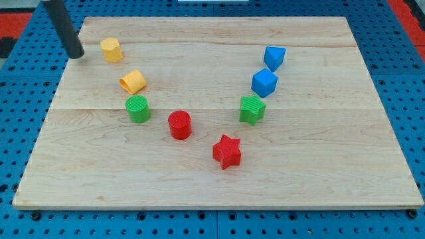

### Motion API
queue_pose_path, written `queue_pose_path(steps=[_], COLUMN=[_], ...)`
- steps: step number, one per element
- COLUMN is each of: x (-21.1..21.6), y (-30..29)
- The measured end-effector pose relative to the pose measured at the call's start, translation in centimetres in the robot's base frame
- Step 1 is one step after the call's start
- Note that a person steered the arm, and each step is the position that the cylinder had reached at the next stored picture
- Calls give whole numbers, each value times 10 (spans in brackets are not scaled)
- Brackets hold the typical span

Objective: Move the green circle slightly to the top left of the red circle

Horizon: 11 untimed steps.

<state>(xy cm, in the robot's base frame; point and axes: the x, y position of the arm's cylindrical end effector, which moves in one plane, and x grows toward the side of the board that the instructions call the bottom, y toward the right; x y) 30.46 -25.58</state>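
The green circle (138, 109) stands left of centre on the wooden board. The red circle (179, 124) stands to its right and a little lower, a short gap apart. My tip (77, 54) rests near the board's top left corner, well above and to the left of the green circle, left of a yellow block (111, 50). It touches no block.
A second yellow block (133, 81) lies just above the green circle. A red star (227, 151) sits lower centre. A green block (252, 109) and two blue blocks (263, 82) (273, 57) line up on the right. The board (319, 179) lies on a blue pegboard.
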Motion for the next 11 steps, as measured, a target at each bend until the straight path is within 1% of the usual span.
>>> queue_pose_path(steps=[2, 3, 4, 5, 6, 7, 8, 9, 10, 11], x=[-7, -8, -6, 18, 75, 132, 149, 150, 153, 145], y=[42, 26, -28, -32, -12, 37, 76, 76, 115, 131])
